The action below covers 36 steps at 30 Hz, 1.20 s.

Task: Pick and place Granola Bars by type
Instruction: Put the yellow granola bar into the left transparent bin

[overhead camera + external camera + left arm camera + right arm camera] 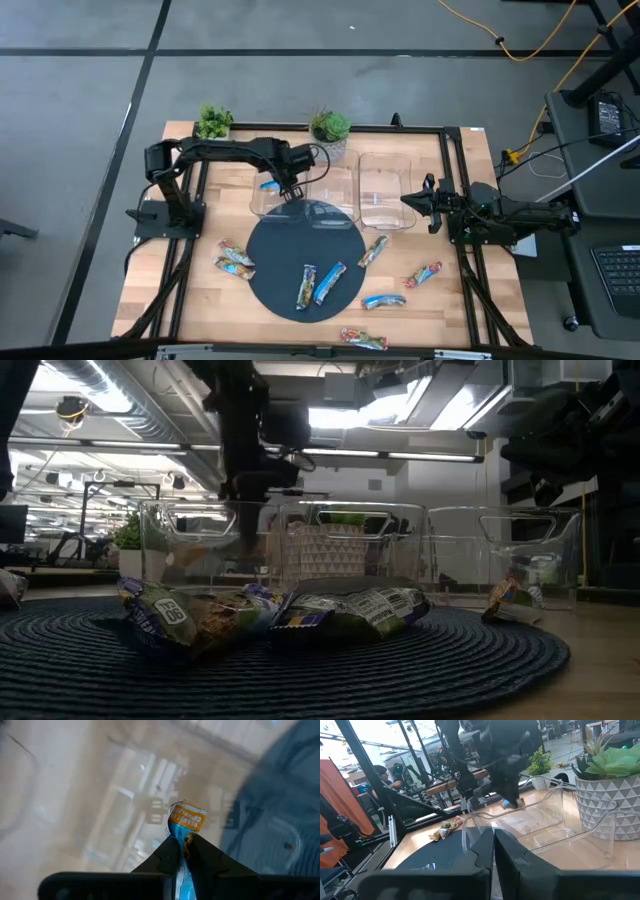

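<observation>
Wooden slats form the surface (200, 290), framed in black rails, with a round dark woven mat (290, 250) near its middle and three clear plastic bins behind the mat. One light blue granola bar with an orange end (184, 822) is pinched between the fingers of the left gripper (290, 188) — the wrist view shows the fingers clamped on the wrapper, the orange tip sticking out past them. That gripper hangs over the left bin (275, 195), its bar inside the bin's outline as seen from above.

Other granola bars lie loose: a pair side by side on the mat (320, 284), one at the mat's right edge (373, 250), two on the wood to the mat's left (235, 260), two more to its right (423, 273) (384, 301), and an orange-red multicoloured one at the front edge (362, 339).

At the right side, the right gripper (412, 200) waits clenched and empty, just beside the right bin (387, 190). The middle bin (335, 190) stands between the other two. Two small potted plants stand at the back — a leafy one at the left corner (213, 122), a spiky one in a patterned white pot (329, 128). Beyond the surface, a person (382, 775) shows in the right wrist view.
</observation>
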Available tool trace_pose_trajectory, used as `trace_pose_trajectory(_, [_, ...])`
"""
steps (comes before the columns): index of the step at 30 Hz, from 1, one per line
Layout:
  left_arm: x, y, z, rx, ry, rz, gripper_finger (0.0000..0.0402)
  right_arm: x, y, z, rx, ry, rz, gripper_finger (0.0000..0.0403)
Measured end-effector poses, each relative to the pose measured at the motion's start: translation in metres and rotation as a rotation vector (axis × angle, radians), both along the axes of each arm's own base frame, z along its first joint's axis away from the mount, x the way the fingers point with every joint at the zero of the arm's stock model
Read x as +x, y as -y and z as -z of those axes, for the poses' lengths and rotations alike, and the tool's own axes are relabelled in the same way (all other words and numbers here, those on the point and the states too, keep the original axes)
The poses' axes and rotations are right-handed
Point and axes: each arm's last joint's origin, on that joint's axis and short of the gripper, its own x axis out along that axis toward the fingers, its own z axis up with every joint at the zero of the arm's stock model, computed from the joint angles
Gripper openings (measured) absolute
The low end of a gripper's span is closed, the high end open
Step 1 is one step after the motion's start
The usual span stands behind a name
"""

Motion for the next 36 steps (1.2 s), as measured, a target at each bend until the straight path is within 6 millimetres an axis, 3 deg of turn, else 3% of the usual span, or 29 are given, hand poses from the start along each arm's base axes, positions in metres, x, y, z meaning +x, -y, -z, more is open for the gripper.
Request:
trace_pose_trajectory(9, [-0.001,0.002,0.013,-0.034,0.031,0.032,0.0038,0.0,0.0,0.0,0.0,0.0,0.0,0.0019])
trace_pose_trajectory(21, [-0.002,0.002,0.01,-0.019,0.025,0.101,0.0112,0.0,0.0,0.0,0.0,0.001,0.0,0.0019])
trace_pose_trajectory(26, [-0.007,0.004,-0.006,0.001,0.079,0.103,0.0128,0.0,0.0,0.0,0.0,0.001,0.0,0.0019])
trace_pose_trajectory(36, [-0.033,0.015,-0.064,0.064,0.27,0.087,0.013,0.0,0.0,0.0,0.0,0.001,0.0,0.0019])
